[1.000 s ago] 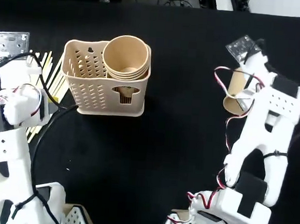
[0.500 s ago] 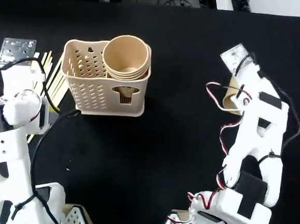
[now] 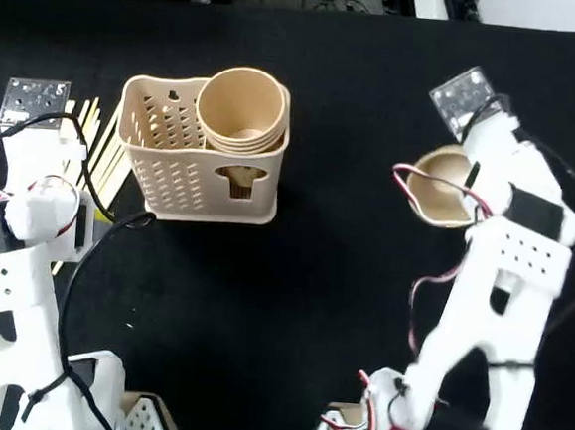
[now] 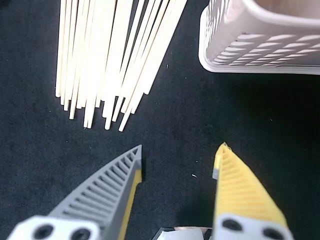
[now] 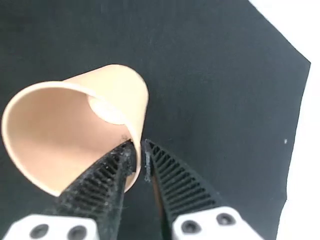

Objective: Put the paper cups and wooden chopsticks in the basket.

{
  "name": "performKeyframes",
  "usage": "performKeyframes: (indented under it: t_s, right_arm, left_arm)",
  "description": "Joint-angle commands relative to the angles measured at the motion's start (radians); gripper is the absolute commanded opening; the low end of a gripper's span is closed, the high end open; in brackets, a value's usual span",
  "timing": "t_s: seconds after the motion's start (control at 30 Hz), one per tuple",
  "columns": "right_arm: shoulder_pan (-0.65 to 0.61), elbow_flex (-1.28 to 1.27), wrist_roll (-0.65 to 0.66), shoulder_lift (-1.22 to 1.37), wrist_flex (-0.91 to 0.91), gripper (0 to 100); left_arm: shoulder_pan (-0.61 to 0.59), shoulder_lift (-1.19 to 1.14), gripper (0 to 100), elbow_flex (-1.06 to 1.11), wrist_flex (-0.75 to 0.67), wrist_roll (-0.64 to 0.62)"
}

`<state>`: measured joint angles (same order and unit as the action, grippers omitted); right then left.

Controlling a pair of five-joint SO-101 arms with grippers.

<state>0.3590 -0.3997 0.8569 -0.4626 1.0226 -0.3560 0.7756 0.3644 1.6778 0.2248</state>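
**Q:** Two grippers: why posed so differently?

**A:** Right gripper (image 5: 139, 150): closed narrow on the wall of a paper cup (image 5: 75, 135), one finger inside the mouth and one outside. Probably a wall pinch chosen to avoid crushing the thin side. Held tipped and clear of the table, right of centre in the high view, well apart from the basket (image 3: 195, 183). Left gripper (image 4: 177, 160): fingers (image 4: 240, 190) spread wide, holding nothing, above the black cloth (image 3: 312, 277) just short of the chopstick tips, seemingly readied for a grasp.

**Q:** Location of the other task items?

**A:** Wooden chopsticks (image 4: 110, 55): loose, fanned bundle lying flat on the cloth, just left of the basket, at upper left of the high view. Nested stack of cups (image 3: 241, 107): upright in the basket's right compartment. Left compartment: judged the likely place for the chopsticks.

**Q:** Materials and shapes?

**A:** Cups: tan paper, smooth, tapered. Chopsticks: pale wood, slim, straight. Basket: cream plastic, rounded corners, slotted walls. Gripper fingers: ribbed printed plastic — black on the right arm, grey and yellow on the left.
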Motion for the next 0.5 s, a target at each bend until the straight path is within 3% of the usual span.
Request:
performKeyframes:
  t_s: [0.0,0.27,0.47]
  right_arm:
    - [-0.072,0.205,-0.192,-0.068,0.25,1.1]
    - [-0.37,0.811,-0.58,0.084,0.612,1.1]
    - [-0.565,1.348,-0.641,0.32,0.709,1.2]
  left_arm:
    - [-0.012,0.011,24,-0.004,0.003,0.008]
    - [-0.012,0.011,24,-0.004,0.003,0.003]
    - [-0.013,0.011,23,-0.004,0.018,0.002]
